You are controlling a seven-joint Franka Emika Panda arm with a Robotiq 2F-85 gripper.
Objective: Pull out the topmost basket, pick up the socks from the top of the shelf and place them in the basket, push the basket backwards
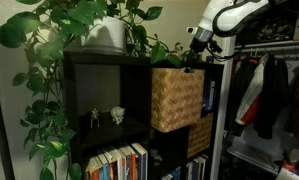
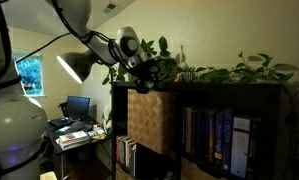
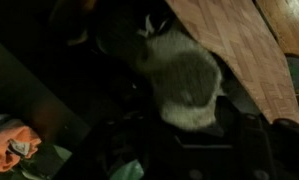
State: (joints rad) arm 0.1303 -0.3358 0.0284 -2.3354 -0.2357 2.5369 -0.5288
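Over the tan woven wicker basket (image 1: 177, 98), jutting from the tall black cube shelf (image 1: 109, 60), your gripper (image 1: 195, 46) hangs in both exterior views. Wrist view: grey fuzzy sock (image 3: 184, 85) fills the middle; you cannot tell the fingers' spread. Book spines (image 2: 214, 140) unreadable.

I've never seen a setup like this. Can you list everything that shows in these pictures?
shelf: one, black, cube compartments, centre of both exterior views
topmost basket: one, tan wicker, upper compartment, sticking out past the shelf front
lower baskets: two, tan wicker, compartments below
pale bundle: one, grey-white, beside wicker in the wrist view, possibly the socks
plants: leafy green, on top of the shelf, vines trailing down
pot: one, white, on top of the shelf
figurines: two, pale, upper left compartment
books: many, mixed colours, shelf compartments
clothes: several, red, white and dark, hanging beside the shelf
monitor: one, dark, on a desk
gripper: one, dark, on a white arm, above the topmost basket
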